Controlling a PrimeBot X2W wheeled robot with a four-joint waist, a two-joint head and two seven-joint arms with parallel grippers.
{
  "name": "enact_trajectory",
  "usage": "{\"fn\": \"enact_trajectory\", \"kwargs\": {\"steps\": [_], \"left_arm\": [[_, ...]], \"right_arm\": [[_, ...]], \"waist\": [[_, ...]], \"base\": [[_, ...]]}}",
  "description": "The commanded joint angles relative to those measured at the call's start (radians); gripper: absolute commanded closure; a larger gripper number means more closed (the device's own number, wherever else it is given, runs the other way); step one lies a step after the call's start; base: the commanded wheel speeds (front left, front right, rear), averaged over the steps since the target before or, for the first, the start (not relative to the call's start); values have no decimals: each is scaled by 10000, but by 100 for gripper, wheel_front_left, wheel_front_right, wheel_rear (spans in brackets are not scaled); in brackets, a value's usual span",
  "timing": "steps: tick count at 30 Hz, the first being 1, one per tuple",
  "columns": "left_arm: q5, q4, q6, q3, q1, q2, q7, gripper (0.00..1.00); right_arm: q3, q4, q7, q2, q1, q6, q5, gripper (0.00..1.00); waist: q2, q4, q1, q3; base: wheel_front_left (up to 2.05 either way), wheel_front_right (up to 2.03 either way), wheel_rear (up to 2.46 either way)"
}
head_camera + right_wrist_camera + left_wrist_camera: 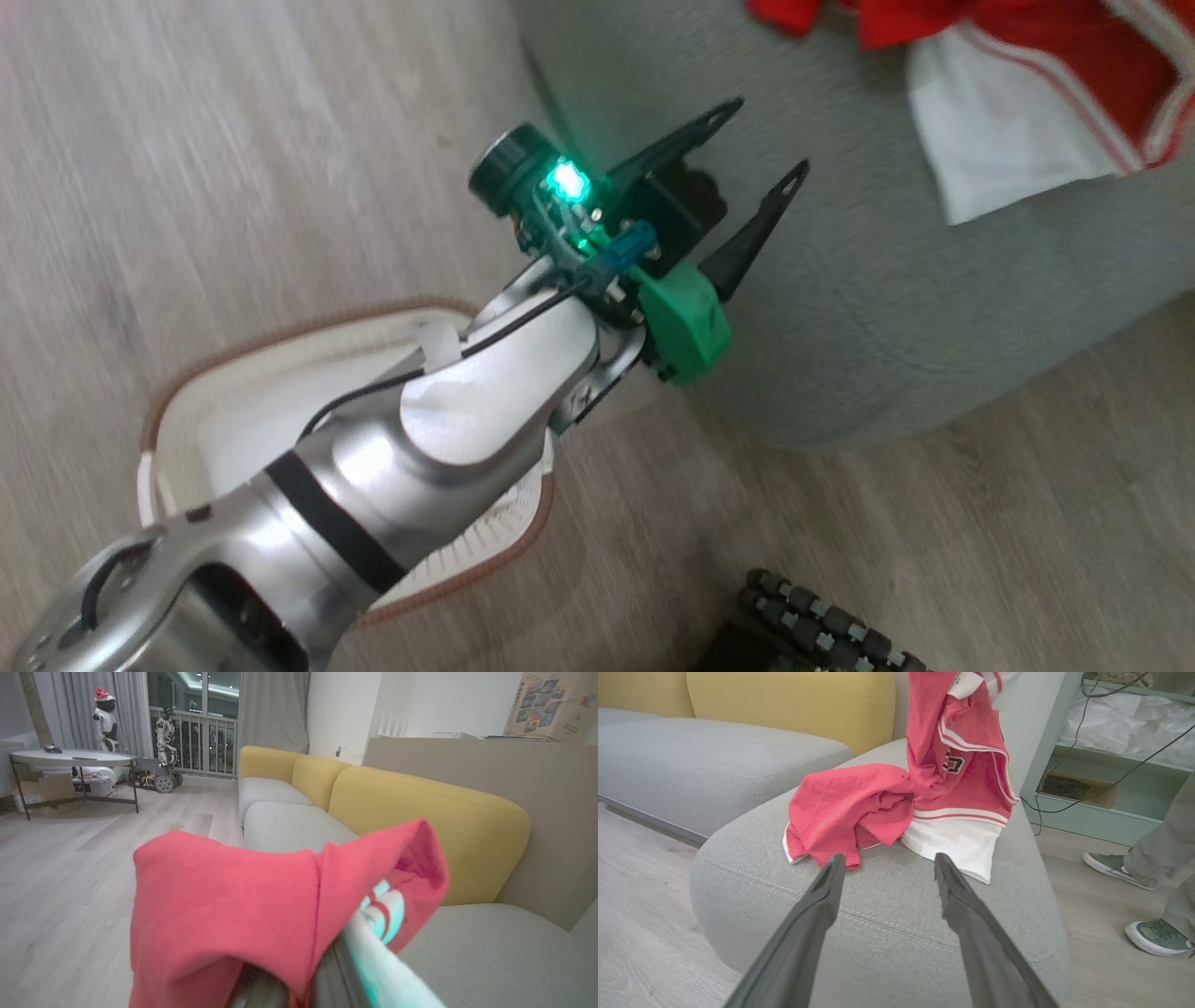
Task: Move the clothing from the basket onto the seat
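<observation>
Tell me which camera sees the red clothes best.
The left wrist view: both red clothes show on the seat, one partly lifted. The head view catches their edge; the right wrist view sees blurry bunched fabric up close.

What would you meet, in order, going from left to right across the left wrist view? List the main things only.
wooden floor → red garment with thin white edging → red garment with white panel and stripes → person's shoe
</observation>
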Motion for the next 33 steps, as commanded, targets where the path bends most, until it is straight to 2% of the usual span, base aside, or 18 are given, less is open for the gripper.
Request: {"fn": "enact_trajectory", "kwargs": {"steps": [1, 8, 16, 20, 24, 26, 27, 33], "left_arm": [[106, -240, 59, 171, -476, -130, 7, 0], [111, -36, 390, -122, -894, -229, -90, 0], [-246, -206, 711, -563, -1131, -238, -288, 0], [-510, -257, 862, -788, -1199, -239, -406, 0], [-726, -213, 1006, -942, -1272, -239, -525, 0], [-829, -175, 1059, -1007, -1290, -240, -582, 0], [-882, -157, 1079, -1037, -1296, -240, -609, 0], [-1167, -18, 1166, -1133, -1310, -240, -781, 0]], "right_arm": [[-125, -73, -63, -454, -185, -4, 31, 100], [716, 1326, -63, -781, -855, -4, 105, 100], [2658, 2957, -8, -1201, -1572, -4, 815, 100], [4010, 3439, 1184, -1408, -1878, -4, 1709, 100], [5032, 3374, 2127, -1699, -2119, -4, 2578, 100], [5370, 3379, 2233, -1806, -2243, -4, 2909, 58], [5531, 3416, 2258, -1854, -2298, -4, 3034, 0], [6456, 3629, 2310, -1959, -2526, -4, 3533, 0]], "waist": [[0, 449, -2, 619], [0, 1034, -2, 1581], [0, 1514, -2, 1904], [0, 1651, -2, 1863], [0, 1705, -2, 1799], [0, 1712, -2, 1751], [0, 1713, -2, 1720], [0, 1633, -2, 1344]], "base": [[0, 0, 0], [0, 0, 0], [0, 0, 0], [0, 0, 0], [0, 0, 0], [0, 0, 0], [0, 0, 0], [0, 0, 0]]}}
